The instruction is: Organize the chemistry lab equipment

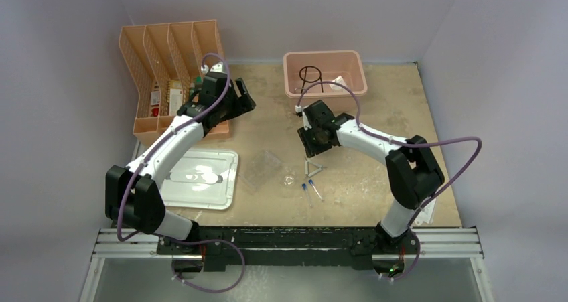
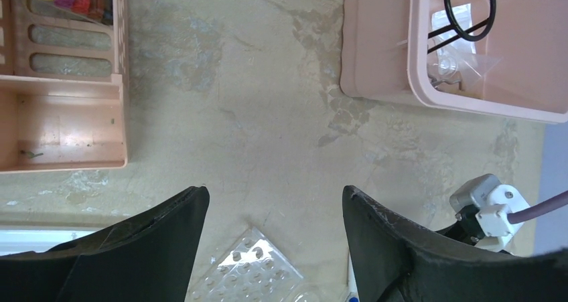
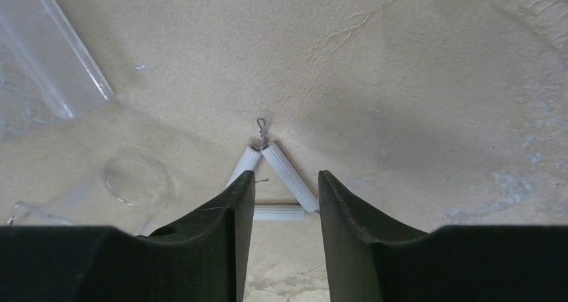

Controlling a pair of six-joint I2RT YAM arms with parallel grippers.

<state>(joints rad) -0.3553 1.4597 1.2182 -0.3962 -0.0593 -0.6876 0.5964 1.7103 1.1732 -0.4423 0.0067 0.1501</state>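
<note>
A white tube triangle on twisted wire point(image 3: 289, 176) point(image 1: 313, 167) lies flat on the table. My right gripper point(image 3: 287, 181) point(image 1: 313, 146) hangs open just above it, its fingers straddling the triangle's inside without touching it. A tiny glass dish point(image 3: 134, 179) point(image 1: 289, 179) and a clear plastic tray point(image 1: 261, 171) point(image 2: 244, 272) lie to its left. Two blue-capped vials point(image 1: 309, 190) rest nearer the arms. The black wire ring tripod point(image 1: 310, 75) point(image 2: 469, 11) lies in the pink bin point(image 1: 358, 66). My left gripper point(image 2: 273, 195) point(image 1: 242, 98) is wide open and empty, high over bare table beside the orange organizer.
The orange slotted organizer point(image 1: 151, 67) point(image 2: 60, 134) stands at the back left with small items in its compartments. A flat white lid point(image 1: 201, 178) lies at the front left. Clear plastic bags point(image 2: 455, 54) sit in the pink bin point(image 2: 382, 61) with the tripod.
</note>
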